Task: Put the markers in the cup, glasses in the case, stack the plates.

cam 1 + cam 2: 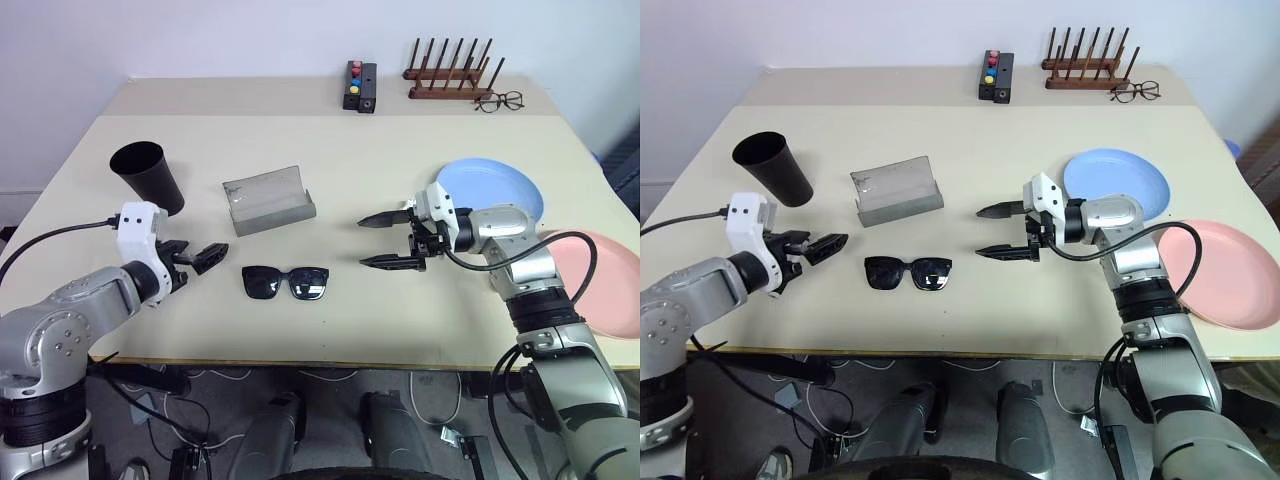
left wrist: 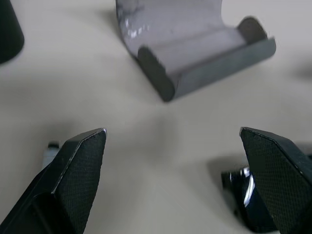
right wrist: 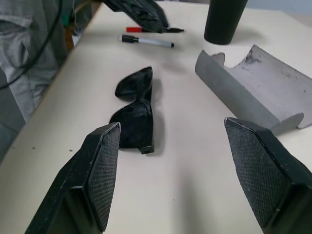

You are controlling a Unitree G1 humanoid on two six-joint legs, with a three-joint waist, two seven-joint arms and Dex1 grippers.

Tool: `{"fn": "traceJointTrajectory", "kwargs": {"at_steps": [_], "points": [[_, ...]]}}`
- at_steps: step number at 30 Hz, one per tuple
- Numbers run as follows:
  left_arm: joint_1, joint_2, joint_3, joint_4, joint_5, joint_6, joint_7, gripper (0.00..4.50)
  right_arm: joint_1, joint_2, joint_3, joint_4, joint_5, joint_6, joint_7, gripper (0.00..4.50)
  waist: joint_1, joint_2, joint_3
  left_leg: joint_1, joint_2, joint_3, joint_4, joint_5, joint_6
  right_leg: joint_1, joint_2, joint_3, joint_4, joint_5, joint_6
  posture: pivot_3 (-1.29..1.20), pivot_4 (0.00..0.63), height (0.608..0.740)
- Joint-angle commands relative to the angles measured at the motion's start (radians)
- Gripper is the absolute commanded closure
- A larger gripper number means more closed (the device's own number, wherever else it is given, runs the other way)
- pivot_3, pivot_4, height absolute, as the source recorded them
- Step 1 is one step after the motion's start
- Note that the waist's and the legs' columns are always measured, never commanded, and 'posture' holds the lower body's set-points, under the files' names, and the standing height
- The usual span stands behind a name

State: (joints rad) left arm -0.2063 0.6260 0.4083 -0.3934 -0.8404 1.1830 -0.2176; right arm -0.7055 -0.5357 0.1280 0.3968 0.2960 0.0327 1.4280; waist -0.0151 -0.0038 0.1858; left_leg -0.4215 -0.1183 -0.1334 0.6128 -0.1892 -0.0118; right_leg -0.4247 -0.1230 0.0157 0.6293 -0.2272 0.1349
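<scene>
Between open grippers: glasses [image 1: 286, 283], near case [image 1: 268, 202].

1. My work surface is a cream table [image 1: 400, 150], made of two tops pushed together, with a seam running across near the far side.
2. Behind it stands a plain white wall [image 1: 250, 35], evenly lit (no hard shadows on it).
3. At the far edge sits a wooden rack of dark pegs [image 1: 452, 75], with thin-rimmed spectacles [image 1: 499, 100] just beside it.
4. Near the rack lies a black box with coloured buttons [image 1: 360, 87].
5. Under the near edge, a grey floor [image 1: 440, 400] carries loose cables [image 1: 160, 395].
</scene>
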Motion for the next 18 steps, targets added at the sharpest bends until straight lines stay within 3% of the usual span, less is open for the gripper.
{"fn": "traceJointTrajectory", "kwargs": {"at_steps": [1,18], "points": [[0.026,0.03,0.033,-0.018,-0.006,-0.018,-0.044,0.0,-0.04,0.021,0.006,-0.018,0.0,-0.007,0.002,1.04,0.0,0.0,0.0,0.0,0.0,0.0,0.0,0.0,0.0,0.0,0.0,0.0,0.0,0.0,0.0,0.0,0.15,0.74],[0.031,0.048,0.051,0.093,0.107,0.037,0.03,0.0,-0.048,0.053,-0.028,-0.054,0.08,0.034,0.012,1.04,0.001,0.0,0.0,0.0,0.002,0.0,0.0,0.0,-0.002,-0.001,0.003,0.001,0.0,0.001,-0.001,0.0,0.15,0.74]]}}
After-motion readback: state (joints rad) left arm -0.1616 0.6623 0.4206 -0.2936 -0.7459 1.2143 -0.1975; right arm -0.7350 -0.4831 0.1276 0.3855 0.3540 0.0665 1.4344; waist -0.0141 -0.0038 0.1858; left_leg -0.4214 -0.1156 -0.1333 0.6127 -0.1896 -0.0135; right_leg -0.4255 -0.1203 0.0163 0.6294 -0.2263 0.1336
